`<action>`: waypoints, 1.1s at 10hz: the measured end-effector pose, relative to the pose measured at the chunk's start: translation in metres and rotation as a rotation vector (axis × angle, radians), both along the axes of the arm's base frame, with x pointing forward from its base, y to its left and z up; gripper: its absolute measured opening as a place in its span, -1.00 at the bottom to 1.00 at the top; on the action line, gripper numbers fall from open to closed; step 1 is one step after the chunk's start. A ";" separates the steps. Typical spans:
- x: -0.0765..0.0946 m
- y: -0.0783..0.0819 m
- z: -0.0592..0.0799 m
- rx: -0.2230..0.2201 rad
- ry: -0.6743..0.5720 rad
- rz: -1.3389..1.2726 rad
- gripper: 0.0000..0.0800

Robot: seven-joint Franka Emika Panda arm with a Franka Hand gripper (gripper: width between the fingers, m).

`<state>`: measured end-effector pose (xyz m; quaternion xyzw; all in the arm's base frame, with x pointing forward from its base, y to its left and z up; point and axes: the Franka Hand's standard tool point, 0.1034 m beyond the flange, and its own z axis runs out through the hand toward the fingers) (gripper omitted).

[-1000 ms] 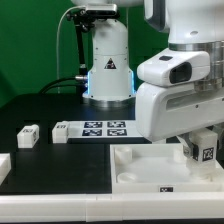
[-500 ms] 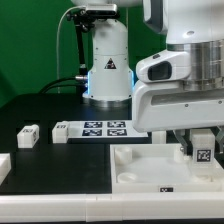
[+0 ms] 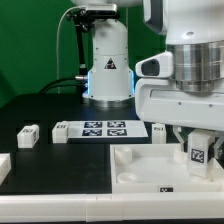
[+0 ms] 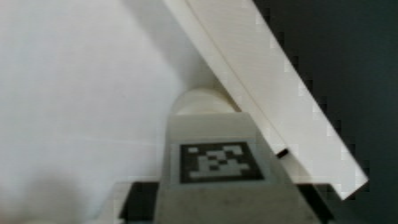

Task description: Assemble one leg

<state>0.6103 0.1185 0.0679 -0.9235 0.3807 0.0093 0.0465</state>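
Observation:
My gripper (image 3: 199, 150) is shut on a leg (image 3: 200, 152), a small white block with a black-and-white marker, and holds it over the right side of the large white tray-like part (image 3: 140, 168). In the wrist view the leg (image 4: 217, 150) fills the space between my dark fingers (image 4: 143, 200), its end close to the tray's raised rim (image 4: 267, 90). Another leg (image 3: 27, 135) lies on the black table at the exterior view's left. A third leg (image 3: 157, 130) shows just behind the tray.
The marker board (image 3: 95, 129) lies behind the tray, in front of the arm's base (image 3: 108, 70). A white part (image 3: 4, 168) pokes in at the exterior view's left edge.
My gripper has turned a good way with the leg. The small leg behind the tray has come into view.

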 end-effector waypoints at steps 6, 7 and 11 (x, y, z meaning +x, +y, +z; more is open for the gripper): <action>-0.002 0.010 -0.001 0.049 0.063 -0.512 -0.27; -0.002 0.010 -0.001 0.048 0.058 -0.462 -0.27; -0.002 0.010 -0.001 0.046 0.036 -0.269 0.47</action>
